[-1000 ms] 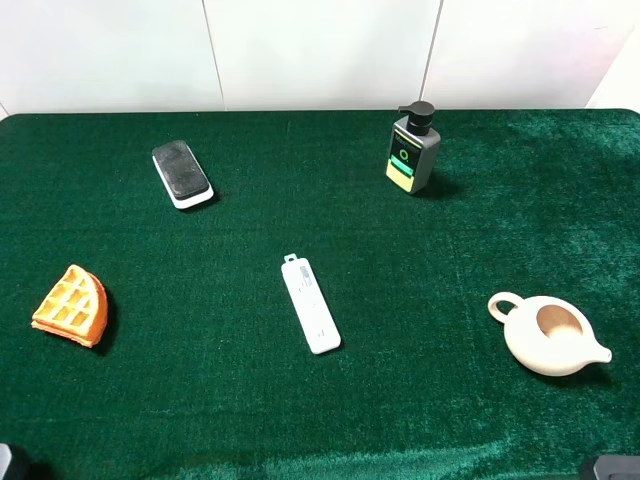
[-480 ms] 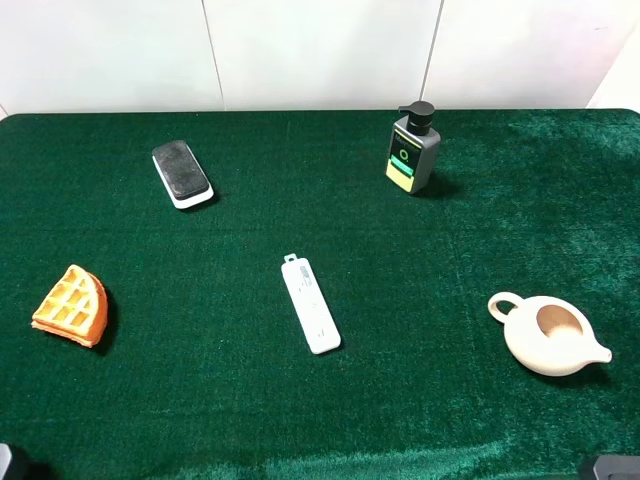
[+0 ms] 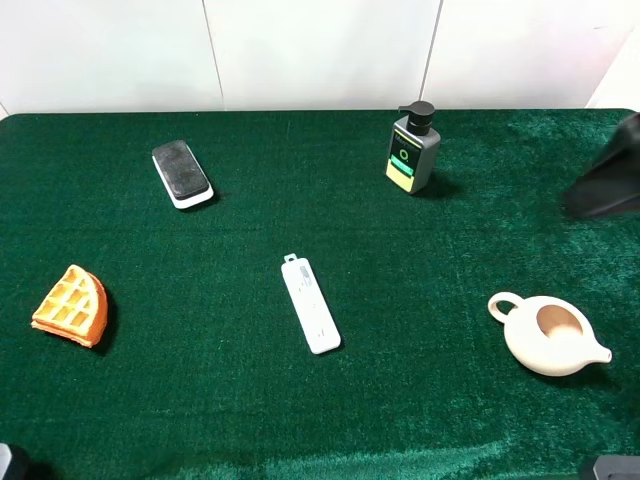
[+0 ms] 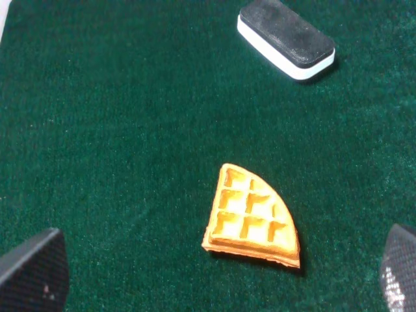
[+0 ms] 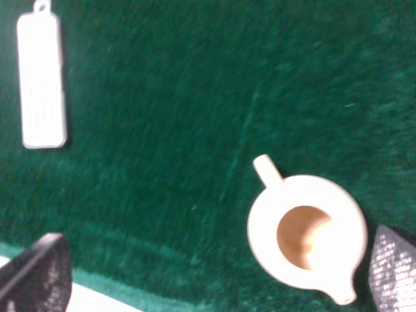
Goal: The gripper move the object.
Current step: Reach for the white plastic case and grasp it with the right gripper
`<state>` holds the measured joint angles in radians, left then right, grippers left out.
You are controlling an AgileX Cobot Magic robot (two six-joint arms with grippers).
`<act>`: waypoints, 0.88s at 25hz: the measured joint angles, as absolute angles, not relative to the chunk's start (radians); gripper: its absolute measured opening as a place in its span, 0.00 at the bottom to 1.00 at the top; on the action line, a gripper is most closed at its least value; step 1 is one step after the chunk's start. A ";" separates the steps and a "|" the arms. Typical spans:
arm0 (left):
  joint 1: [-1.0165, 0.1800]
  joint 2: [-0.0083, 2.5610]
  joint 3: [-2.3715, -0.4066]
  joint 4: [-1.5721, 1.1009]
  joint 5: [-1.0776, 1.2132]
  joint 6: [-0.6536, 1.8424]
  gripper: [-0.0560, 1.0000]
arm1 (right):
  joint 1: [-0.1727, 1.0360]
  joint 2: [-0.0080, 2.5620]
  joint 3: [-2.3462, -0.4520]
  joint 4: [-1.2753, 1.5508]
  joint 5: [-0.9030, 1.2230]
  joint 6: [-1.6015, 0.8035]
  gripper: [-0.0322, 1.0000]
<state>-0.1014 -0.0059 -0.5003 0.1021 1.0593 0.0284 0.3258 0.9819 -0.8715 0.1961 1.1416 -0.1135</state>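
Change from the preceding moments: a dark, blurred part of my right arm now shows at the right edge of the high view, where only cloth showed before. Every item on the table lies where it lay.

Task item: the white test cassette, a slim, flat plastic rectangle with a small tab at the end towards the wall. It lies flat near the middle of the green cloth, untouched and well apart from both grippers.

Right gripper: jaws spread wide, holding nothing. Its wrist view takes in the cassette and the cream pitcher, which is smooth and round-bodied, with a loop handle and a short spout.

Left gripper: jaws likewise spread wide and empty, with black woven-pattern tips. Between them I see the waffle wedge, an orange quarter-round with a grid of square pockets. Beyond it lies the slab, white-edged with rounded corners and a rough black top.

Other items: a dark grey pump bottle with a black pump head and a green and yellow label stands upright near the wall. The cloth is plush, with a short velvet-like pile.
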 joint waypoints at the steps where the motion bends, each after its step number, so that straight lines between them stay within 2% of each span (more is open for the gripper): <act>1: -0.101 -0.006 -0.500 0.102 1.059 0.028 0.97 | 0.348 0.999 -0.871 0.196 1.136 -0.109 0.70; 10: -0.101 -0.006 -0.500 0.102 1.059 0.028 0.97 | 0.560 1.150 -0.878 0.196 1.047 0.000 0.70; 22: -0.101 -0.006 -0.500 0.102 1.059 0.028 0.97 | 0.775 1.376 -1.012 0.137 0.971 0.127 0.70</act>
<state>-0.1014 -0.0059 -0.5003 0.1021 1.0593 0.0284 0.7747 1.3764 -1.0118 0.1371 0.9708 0.1269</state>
